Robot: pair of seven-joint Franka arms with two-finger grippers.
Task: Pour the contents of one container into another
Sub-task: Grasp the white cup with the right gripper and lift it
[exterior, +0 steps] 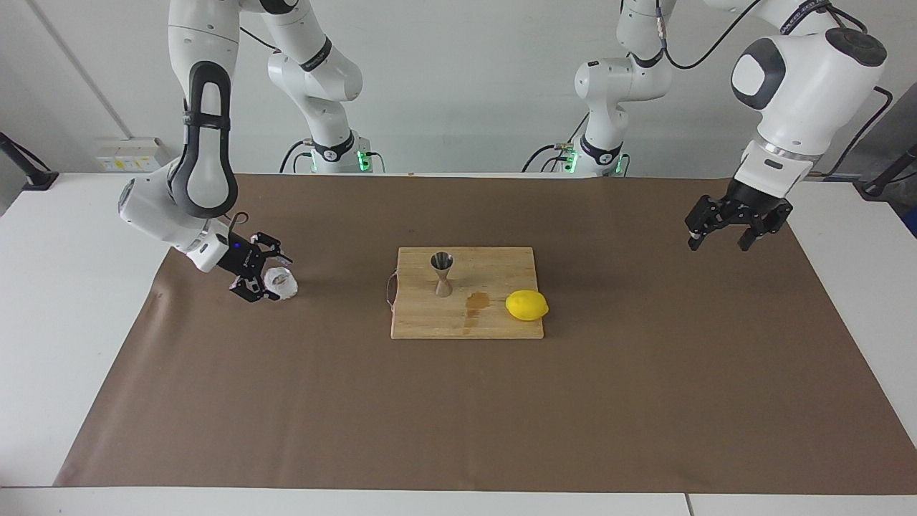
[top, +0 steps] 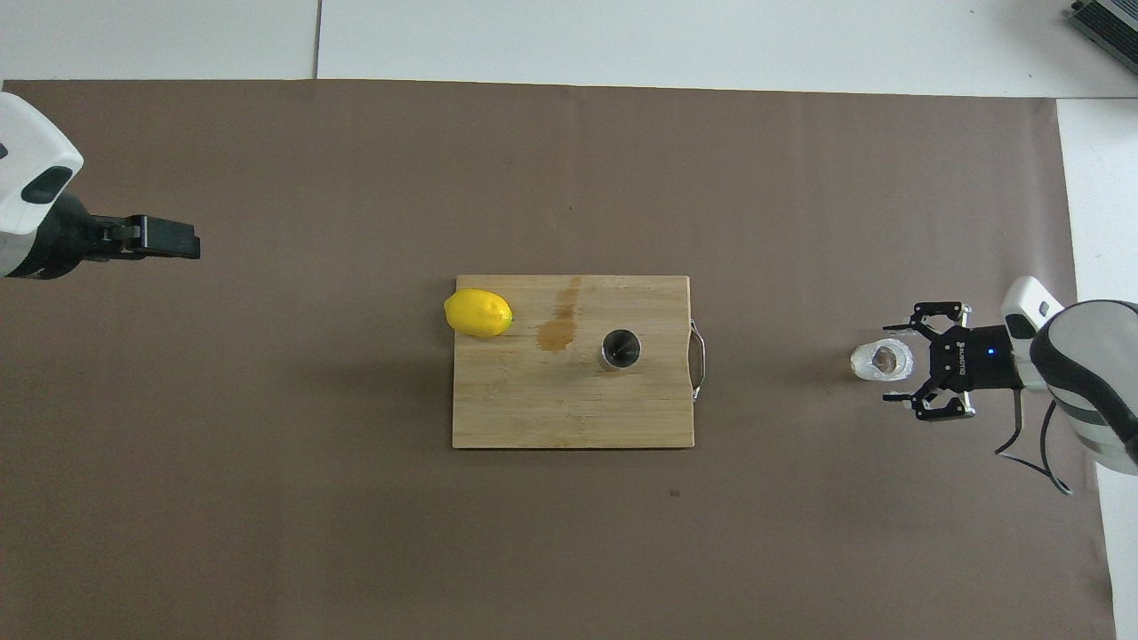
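Observation:
The faceted clear glass cup (exterior: pixel 281 284) stands on the brown mat toward the right arm's end of the table; from above (top: pixel 880 360) it shows something brownish inside. My right gripper (exterior: pixel 276 278) is low beside it and open, its fingers (top: pixel 896 400) reaching past the cup's sides; I cannot tell whether they touch it. The metal hourglass jigger (exterior: pixel 442 273) stands upright on the wooden cutting board (exterior: pixel 430 322), also seen from above (top: pixel 621 348). My left gripper (exterior: pixel 718 245) hangs open and empty in the air over the mat at the left arm's end (top: pixel 182 240).
A yellow lemon (exterior: pixel 526 305) lies on the board's edge toward the left arm's end (top: pixel 478 313). A brownish wet stain (top: pixel 557 331) marks the board (top: pixel 533 409) between lemon and jigger. The brown mat (exterior: pixel 458 416) covers most of the table.

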